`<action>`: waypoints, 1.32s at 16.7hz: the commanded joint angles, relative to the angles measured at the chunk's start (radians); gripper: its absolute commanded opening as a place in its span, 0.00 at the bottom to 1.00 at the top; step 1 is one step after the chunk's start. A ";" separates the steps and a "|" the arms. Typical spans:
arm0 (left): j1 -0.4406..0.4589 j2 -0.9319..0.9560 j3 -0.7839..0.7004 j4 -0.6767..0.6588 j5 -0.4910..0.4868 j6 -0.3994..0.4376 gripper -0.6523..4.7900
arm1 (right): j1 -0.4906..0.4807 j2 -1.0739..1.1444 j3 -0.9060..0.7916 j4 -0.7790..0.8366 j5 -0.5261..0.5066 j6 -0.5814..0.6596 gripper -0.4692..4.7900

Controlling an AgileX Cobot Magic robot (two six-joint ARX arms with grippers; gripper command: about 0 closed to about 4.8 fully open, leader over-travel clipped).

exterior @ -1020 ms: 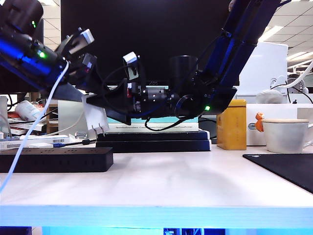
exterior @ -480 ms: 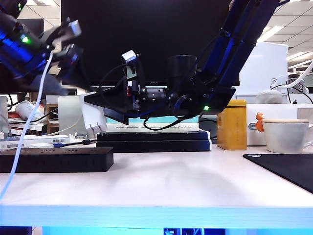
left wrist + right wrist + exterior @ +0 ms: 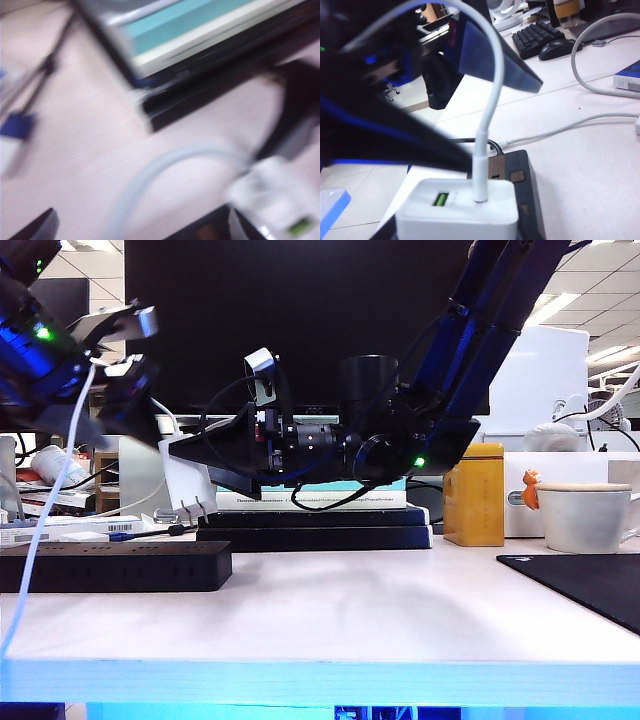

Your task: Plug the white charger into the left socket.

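My left gripper (image 3: 135, 400) hangs raised at far left, above the black power strip (image 3: 115, 566) on the tabletop (image 3: 330, 625); fingers spread wide, empty. White cable (image 3: 55, 495) trails down past the strip. My right gripper (image 3: 190, 465) reaches across toward the left, fingers clamped on the white charger (image 3: 457, 210), held just above the strip's right end, prongs (image 3: 192, 508) down, not inserted.
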 commanded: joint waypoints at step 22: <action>-0.001 0.002 0.002 -0.023 -0.018 -0.005 1.00 | 0.020 -0.003 0.005 -0.097 0.110 -0.137 0.47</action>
